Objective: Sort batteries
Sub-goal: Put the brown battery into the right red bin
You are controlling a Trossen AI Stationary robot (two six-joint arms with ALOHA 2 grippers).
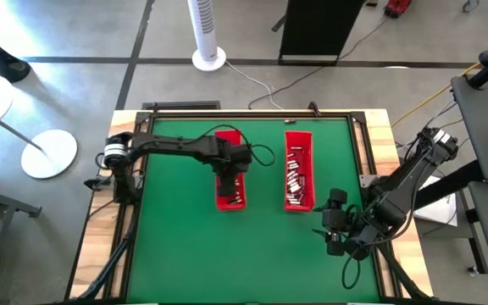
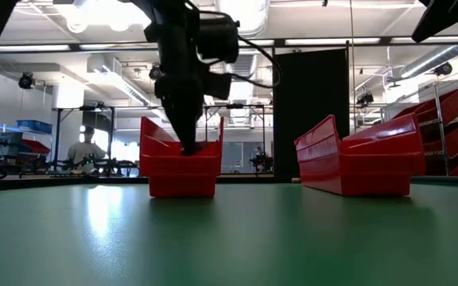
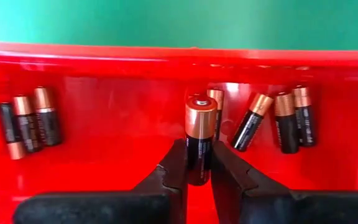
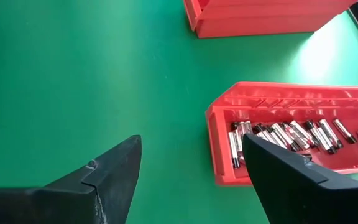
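Note:
Two long red trays lie on the green table. Over the left tray my left gripper points down, shut on a black battery with a copper end. The low view shows its fingers dipping behind the tray's wall. Several more black-and-copper batteries lie flat on this tray's floor. The right tray holds several silvery batteries. My right gripper hangs open over bare table by that tray's near end, with nothing between its fingers. My left gripper pinches the battery's black body between its two fingers, which come from above and point steeply down. The battery lies along the fingers, its copper end sticking up toward the wrist camera. That end does not touch the floor.
Open green table stretches from the trays to the near edge and between the two trays. A white tower fan stands on the floor beyond the far edge. A person sits far back in the room.

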